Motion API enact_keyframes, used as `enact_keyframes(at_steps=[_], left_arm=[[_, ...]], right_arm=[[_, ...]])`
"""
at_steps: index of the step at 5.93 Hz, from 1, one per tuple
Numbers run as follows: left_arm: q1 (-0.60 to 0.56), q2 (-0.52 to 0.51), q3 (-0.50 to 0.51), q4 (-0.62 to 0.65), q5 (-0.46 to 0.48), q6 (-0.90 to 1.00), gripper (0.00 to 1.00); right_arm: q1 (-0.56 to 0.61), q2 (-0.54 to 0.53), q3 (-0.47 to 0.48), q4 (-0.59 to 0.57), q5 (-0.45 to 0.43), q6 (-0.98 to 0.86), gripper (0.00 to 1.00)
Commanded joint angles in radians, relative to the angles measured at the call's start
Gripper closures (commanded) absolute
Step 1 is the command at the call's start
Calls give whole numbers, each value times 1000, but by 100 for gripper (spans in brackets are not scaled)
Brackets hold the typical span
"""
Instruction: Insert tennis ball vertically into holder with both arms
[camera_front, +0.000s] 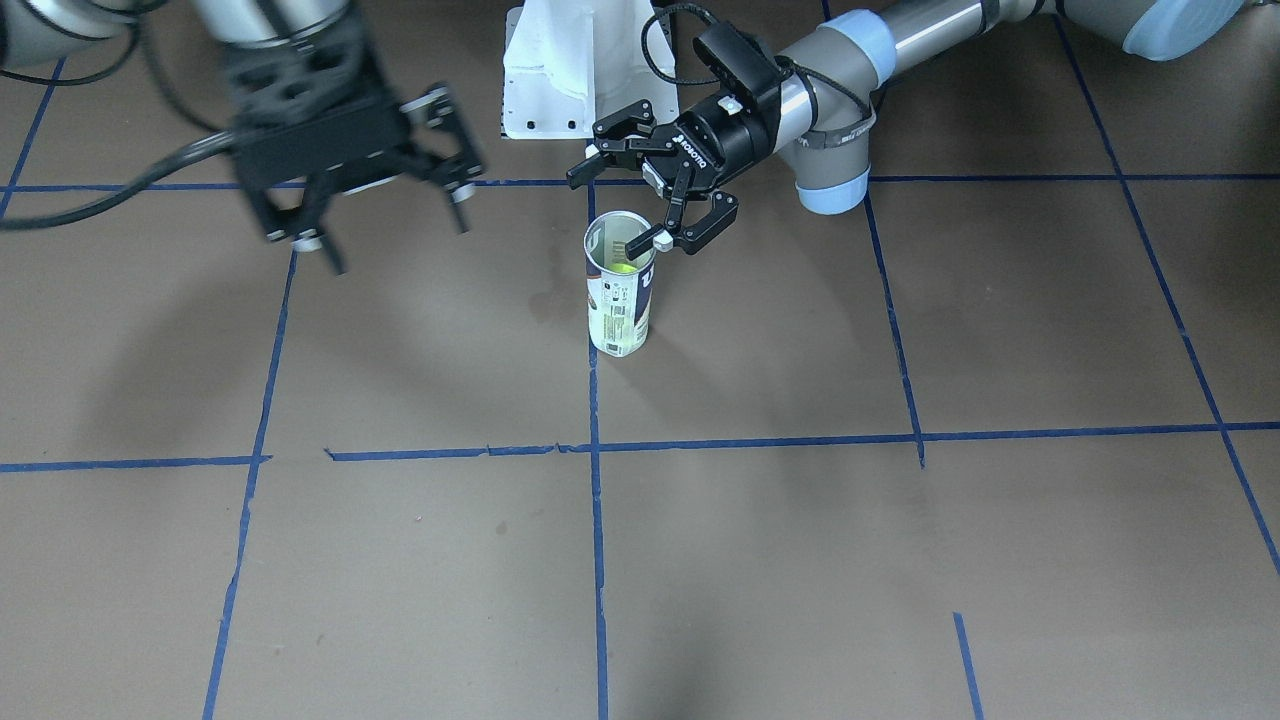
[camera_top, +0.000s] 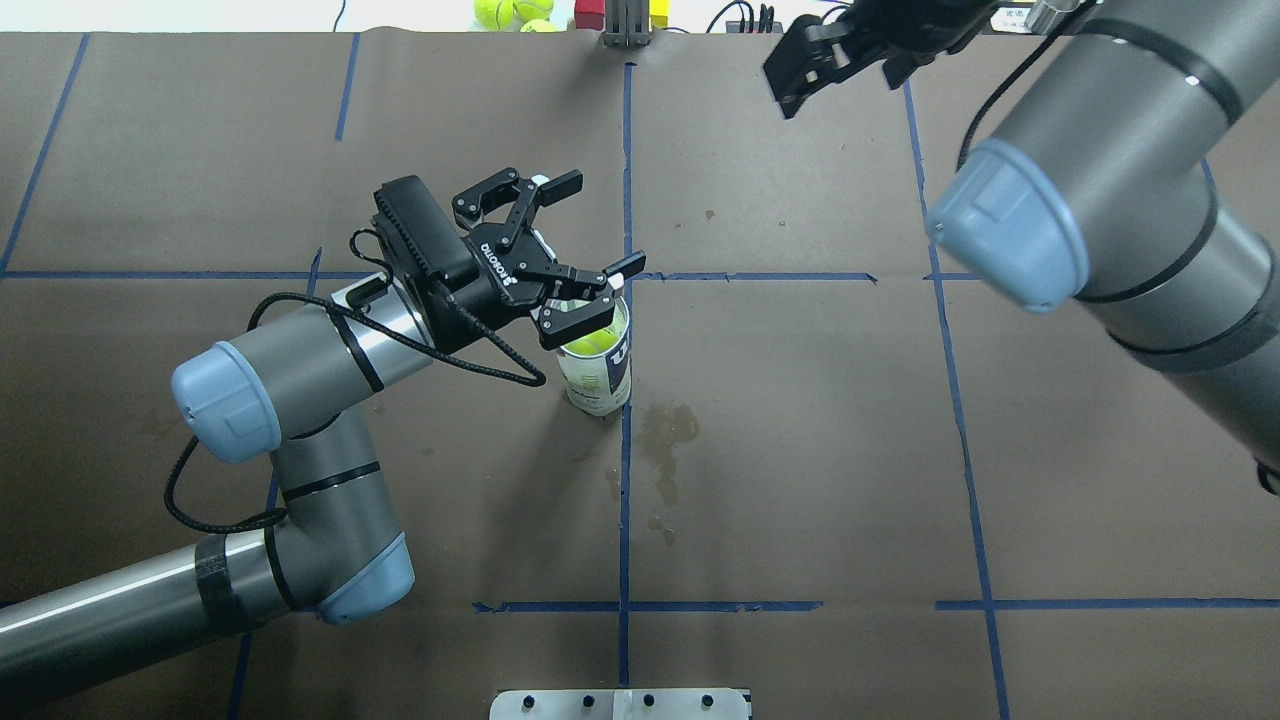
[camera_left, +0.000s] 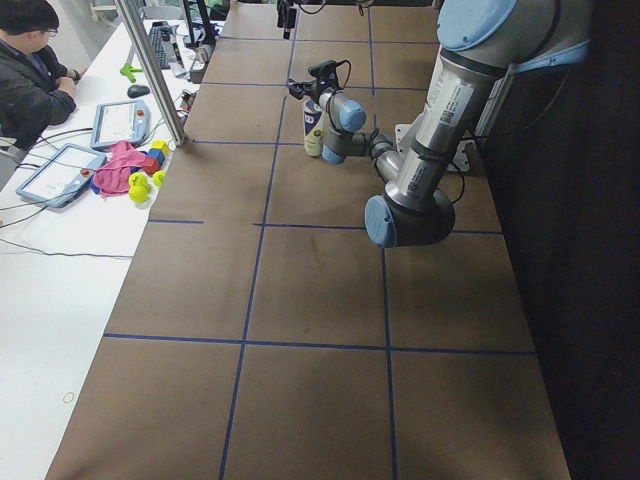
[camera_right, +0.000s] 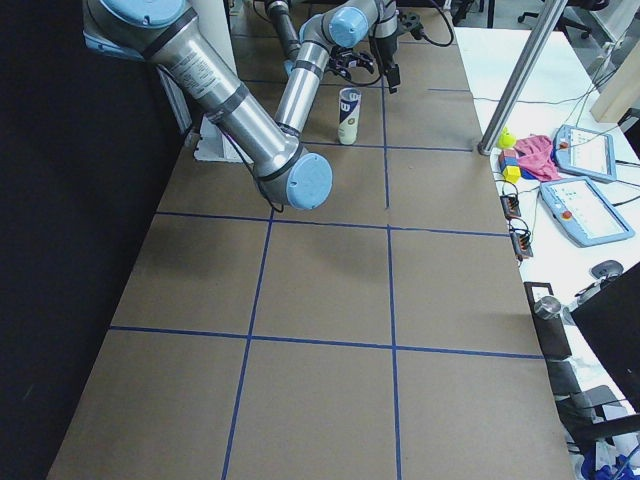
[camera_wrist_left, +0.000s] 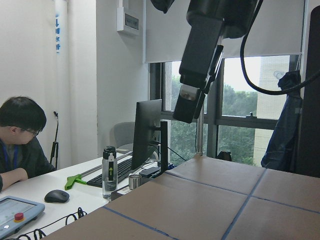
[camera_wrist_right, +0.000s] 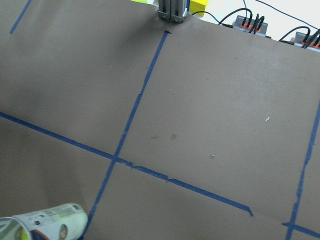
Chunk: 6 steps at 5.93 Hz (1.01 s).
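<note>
The holder (camera_front: 620, 300), a clear can with a white and navy label, stands upright near the table's middle (camera_top: 600, 380). A yellow-green tennis ball (camera_top: 590, 344) sits inside it, below the rim (camera_front: 622, 266). My left gripper (camera_front: 610, 210) lies on its side at the holder's mouth, open and empty, with one fingertip (camera_top: 628, 264) over the rim. My right gripper (camera_front: 395, 225) hangs high and away from the holder, blurred, open with nothing in it. The right wrist view catches the holder (camera_wrist_right: 47, 225) at its lower left corner.
A white pedestal base (camera_front: 570, 80) stands at the robot's side of the table. Loose tennis balls (camera_top: 500, 12) and coloured blocks lie past the far edge. A metal post (camera_right: 520, 70) rises there, and a person (camera_left: 30, 70) sits at a side desk with tablets.
</note>
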Motion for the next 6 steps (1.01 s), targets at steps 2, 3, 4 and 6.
enact_keyframes(at_steps=[2,3,4,6], left_arm=[[-88,-4,-369,784,-63,6,0],[-160,-10,-378,934,-191,7,0],[-226,-10,-378,1063,-294,9,0],[-309,47,-369,1201,-343,-22,0]], right_arm=[[252,-163,-62,11,90,-449,0],[300,-212,-91,14,93,-581,0],[364,-277,-111,17,125,-707,0],[470,-434,-142,63,188,-849,0]])
